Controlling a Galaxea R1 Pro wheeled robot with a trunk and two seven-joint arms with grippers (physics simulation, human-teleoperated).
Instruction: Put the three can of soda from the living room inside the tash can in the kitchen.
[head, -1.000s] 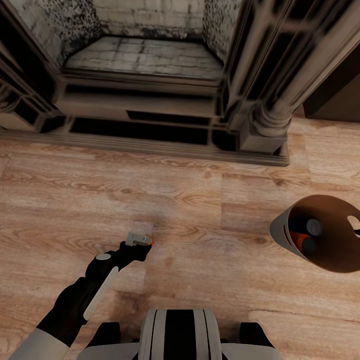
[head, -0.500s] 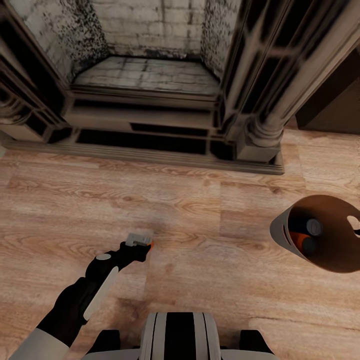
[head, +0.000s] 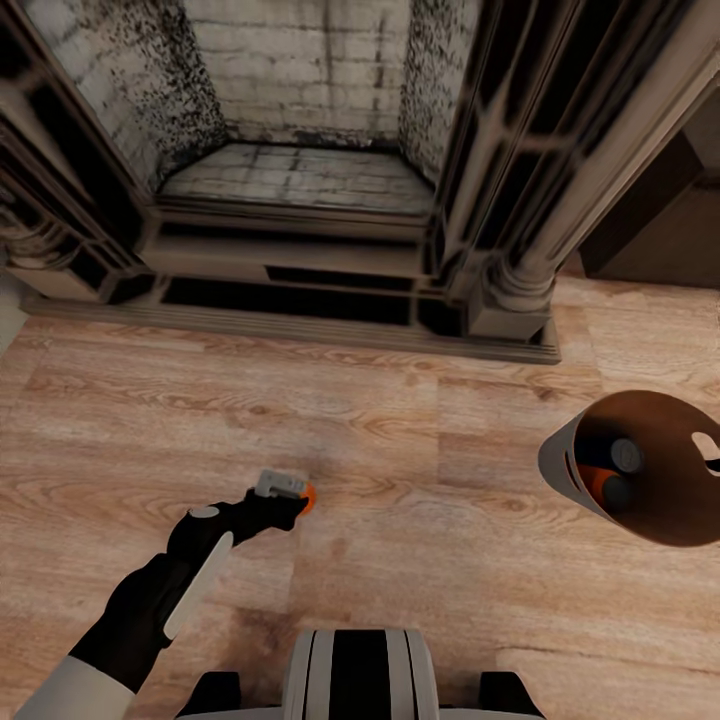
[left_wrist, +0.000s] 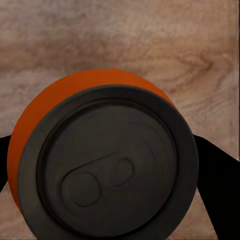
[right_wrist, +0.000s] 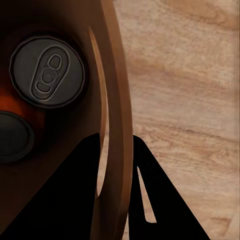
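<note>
One orange can (left_wrist: 95, 150) in left gripper (head: 290, 493)

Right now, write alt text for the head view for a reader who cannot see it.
The robot's left gripper holds an orange soda can low over a light wood floor, facing a dark carved fireplace. At the right edge, a pale bin with a brown inside is tilted toward the camera and already holds two cans.
</note>
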